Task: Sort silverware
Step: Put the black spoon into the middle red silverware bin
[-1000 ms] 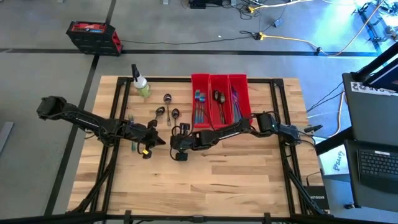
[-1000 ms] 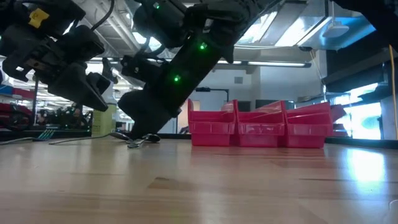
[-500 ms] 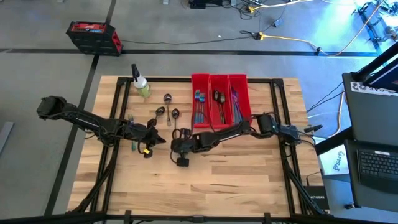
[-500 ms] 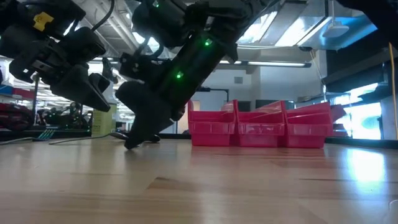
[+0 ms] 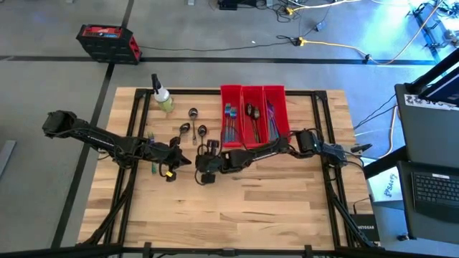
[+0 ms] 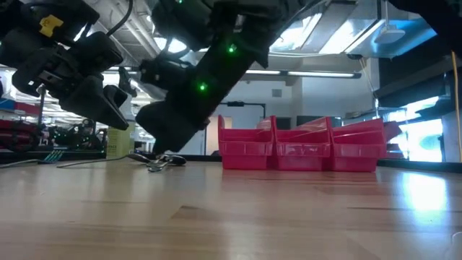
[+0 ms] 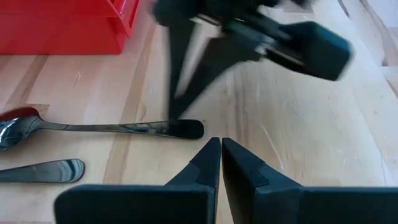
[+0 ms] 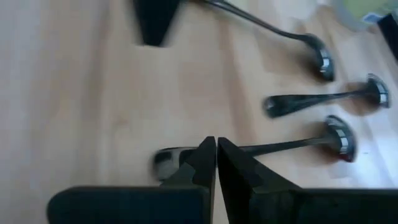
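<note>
Three dark spoons (image 5: 193, 123) lie flat on the wooden table, left of the red bins (image 5: 252, 107), which hold more silverware (image 5: 229, 118). My right gripper (image 8: 216, 148) is shut, its tips over the handle of the nearest spoon (image 8: 292, 146), close to the handle's free end; from the left wrist its tip (image 7: 176, 112) shows just beyond that spoon (image 7: 112, 127). My left gripper (image 7: 221, 148) is shut with nothing in it, a little left of that handle and above the table (image 5: 188, 161). The low view shows both grippers raised over the spoons (image 6: 162, 162). My right gripper's shut fingertips (image 8: 205, 155) point slanting down from the table's right side onto the spoon's handle near its free end (image 8: 166, 159), lying across it. I cannot tell whether they touch it. The spoon lies flat on the table.
A spray bottle with yellowish liquid (image 5: 163, 98) stands at the far left of the table. A fork (image 5: 152, 136) lies beside my left arm. Black frame bars (image 5: 136, 122) run over the table's left and right sides. Bare wood (image 5: 244, 208) fills the near half.
My right gripper has dipped its shut tips to the table by the spoon's handle and come back up a little. The spoons lie where they were.
</note>
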Controlling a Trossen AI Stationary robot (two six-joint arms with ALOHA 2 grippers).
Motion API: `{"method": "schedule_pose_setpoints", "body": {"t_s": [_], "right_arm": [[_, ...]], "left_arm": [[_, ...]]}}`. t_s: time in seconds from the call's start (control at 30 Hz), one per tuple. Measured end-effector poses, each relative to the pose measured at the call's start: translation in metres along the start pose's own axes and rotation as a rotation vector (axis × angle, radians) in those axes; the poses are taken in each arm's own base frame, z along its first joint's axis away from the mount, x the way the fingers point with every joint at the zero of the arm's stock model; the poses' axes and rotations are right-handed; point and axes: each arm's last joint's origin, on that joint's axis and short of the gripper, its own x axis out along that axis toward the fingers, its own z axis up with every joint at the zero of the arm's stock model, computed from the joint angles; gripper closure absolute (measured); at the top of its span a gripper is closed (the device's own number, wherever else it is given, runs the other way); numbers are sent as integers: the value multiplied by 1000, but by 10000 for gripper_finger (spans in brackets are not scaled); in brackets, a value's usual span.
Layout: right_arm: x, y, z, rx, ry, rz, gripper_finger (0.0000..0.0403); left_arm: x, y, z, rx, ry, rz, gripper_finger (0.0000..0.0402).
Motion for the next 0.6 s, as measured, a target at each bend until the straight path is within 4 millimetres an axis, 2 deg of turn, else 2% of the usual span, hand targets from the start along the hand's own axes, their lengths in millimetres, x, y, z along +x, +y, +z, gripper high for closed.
{"method": "schedule_pose_setpoints", "body": {"t_s": [0.2,0.6], "right_arm": [[10,-17,-3,20,13,20,403],[10,-14,-4,5,27,55,403]], "left_arm": [[0,0,0,-1,0,0,401],[0,1,0,15,-3,31,401]]}}
